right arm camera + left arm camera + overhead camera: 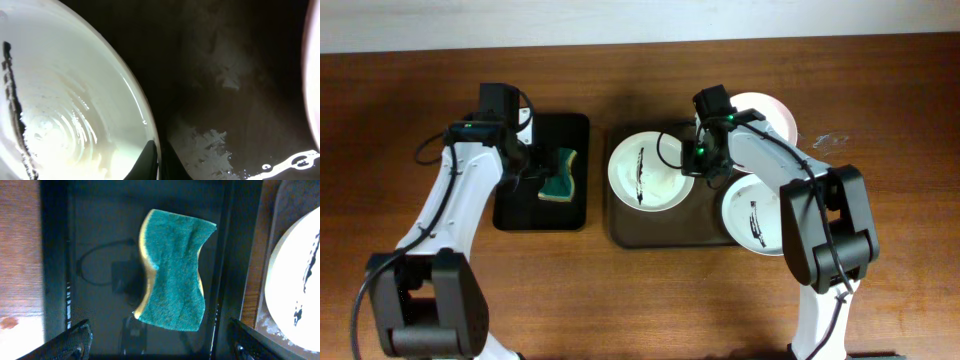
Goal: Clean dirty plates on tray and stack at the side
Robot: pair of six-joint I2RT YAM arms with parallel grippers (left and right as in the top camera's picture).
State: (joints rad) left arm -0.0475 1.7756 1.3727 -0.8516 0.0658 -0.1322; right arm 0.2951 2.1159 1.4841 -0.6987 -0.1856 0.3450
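Observation:
Three white plates lie on or at the brown-grey tray (620,228). The left plate (642,172) has a black streak. A second streaked plate (758,215) is at the front right, and a third plate (767,110) at the back right is partly hidden by the arm. My right gripper (701,160) is shut on the left plate's right rim, and in the right wrist view the fingers (159,161) pinch the plate's edge (75,100). My left gripper (534,167) is open just above a green and yellow sponge (559,178), and its fingers (162,350) are spread wide apart above the sponge (172,270).
The sponge lies on a narrower black tray (516,215) to the left of the brown tray, and this tray also shows in the left wrist view (90,255). The brown tray's surface (240,75) has wet whitish smears. Bare wooden table (640,300) surrounds both trays.

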